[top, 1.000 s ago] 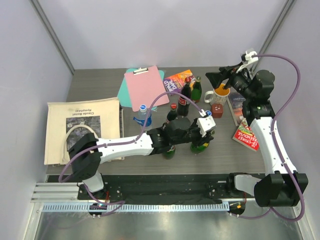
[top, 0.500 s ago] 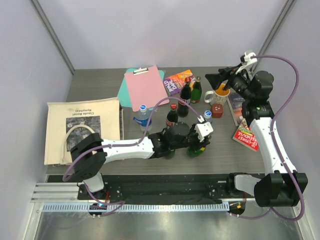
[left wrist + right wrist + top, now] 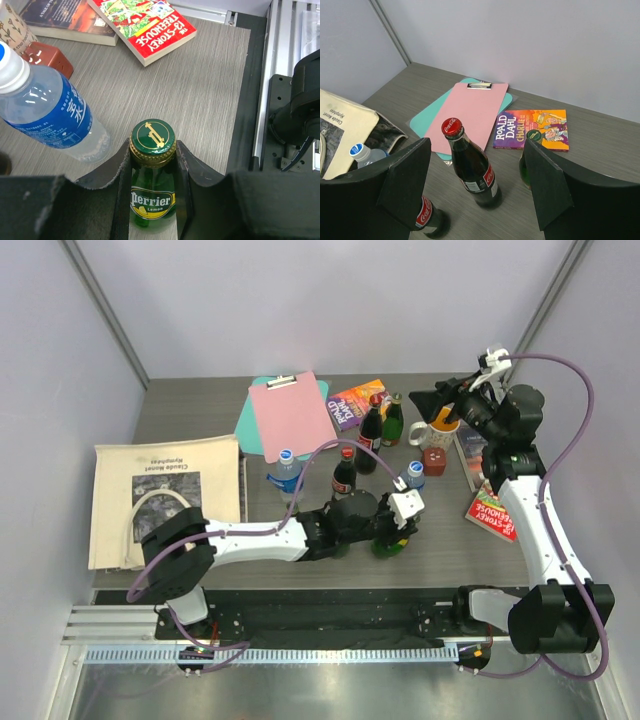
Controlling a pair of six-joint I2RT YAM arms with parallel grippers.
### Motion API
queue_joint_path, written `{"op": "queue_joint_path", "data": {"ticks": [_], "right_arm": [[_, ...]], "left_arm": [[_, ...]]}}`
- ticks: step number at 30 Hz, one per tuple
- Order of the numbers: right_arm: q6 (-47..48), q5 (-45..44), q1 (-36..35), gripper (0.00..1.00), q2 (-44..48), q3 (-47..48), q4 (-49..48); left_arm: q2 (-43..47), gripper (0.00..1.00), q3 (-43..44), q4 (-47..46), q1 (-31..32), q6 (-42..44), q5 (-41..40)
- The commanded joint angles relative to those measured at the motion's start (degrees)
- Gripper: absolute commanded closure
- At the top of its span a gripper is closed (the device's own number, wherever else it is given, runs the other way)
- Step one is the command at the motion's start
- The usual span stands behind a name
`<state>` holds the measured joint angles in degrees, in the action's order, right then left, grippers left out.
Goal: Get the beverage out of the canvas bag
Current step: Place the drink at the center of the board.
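The cream canvas bag (image 3: 165, 495) lies flat at the table's left, with its dark print and a loop handle showing; its corner also shows in the right wrist view (image 3: 345, 120). My left gripper (image 3: 400, 512) is shut on the neck of a green Perrier bottle (image 3: 152, 200), just below its green and gold cap (image 3: 152, 140). The bottle stands upright near the table's front edge (image 3: 385, 540). My right gripper (image 3: 437, 400) is open and empty, held above the back right of the table, over a Coke bottle (image 3: 472, 172).
Two Coke bottles (image 3: 343, 472) (image 3: 370, 425), a second green bottle (image 3: 392, 420) and two water bottles (image 3: 284, 470) (image 3: 413, 475) stand mid-table. A mug (image 3: 440, 428), a brown box (image 3: 434, 460), books (image 3: 490, 512) and pink and teal clipboards (image 3: 290, 412) lie around.
My left gripper has lowered the green bottle a little. The right arm has barely moved.
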<state>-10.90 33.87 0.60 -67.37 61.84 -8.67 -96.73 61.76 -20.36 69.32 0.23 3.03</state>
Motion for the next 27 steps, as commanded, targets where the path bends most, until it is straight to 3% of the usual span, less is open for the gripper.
{"op": "queue_joint_path", "data": {"ticks": [1, 16, 27], "right_arm": [[-0.8, 1.1, 0.1, 0.2, 1.9, -0.2, -2.8], [-1.1, 1.4, 0.1, 0.2, 2.4, -1.1, -3.1], [-1.8, 1.9, 0.1, 0.2, 2.0, -1.1, -3.5]], "left_arm": [[0.9, 1.0, 3.0, -13.2, 0.6, 0.0, -0.4], [-3.0, 0.97, 5.7, -13.7, 1.3, 0.0, 2.5], [0.4, 0.69, -0.6, -13.4, 1.3, 0.0, 1.2]]}}
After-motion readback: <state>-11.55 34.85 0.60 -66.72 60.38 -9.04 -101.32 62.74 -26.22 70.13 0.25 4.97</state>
